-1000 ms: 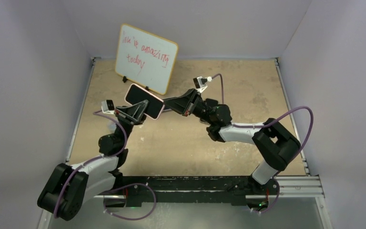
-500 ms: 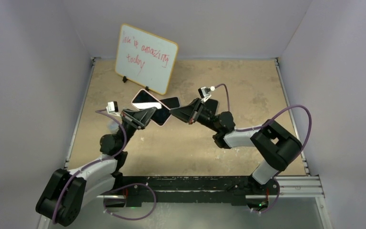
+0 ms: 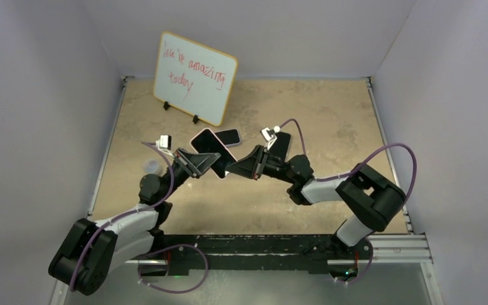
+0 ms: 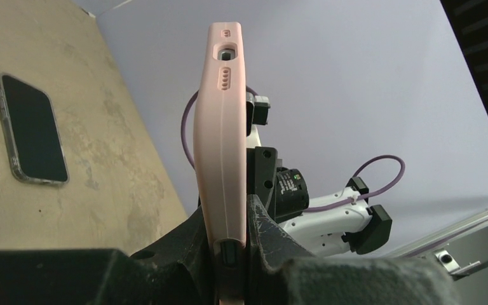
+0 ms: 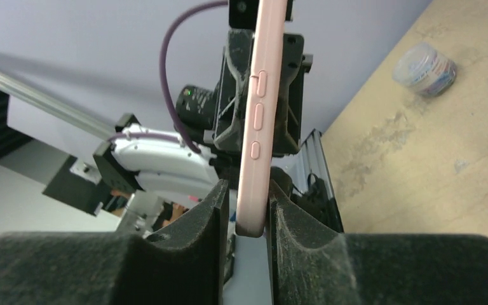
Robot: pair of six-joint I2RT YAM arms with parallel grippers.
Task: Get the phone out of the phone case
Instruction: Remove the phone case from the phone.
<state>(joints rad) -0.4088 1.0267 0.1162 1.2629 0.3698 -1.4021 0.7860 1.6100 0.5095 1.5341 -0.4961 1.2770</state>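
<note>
Phone [image 4: 32,130] in its pink case [image 4: 219,127], held up in the air between the two arms.

The left gripper [image 4: 232,219] has its jaws pinching one end of the case, which stands edge-on above them. The right gripper [image 5: 248,203] straddles the opposite end, its jaws slack, with a sliver of gap showing on one side. Another phone lies dark face up on the bench, right beside the case as seen from above, not far from the propped whiteboard [image 3: 194,77].

whiteboard [image 3: 194,79], red handwriting, "amazing today"
</note>
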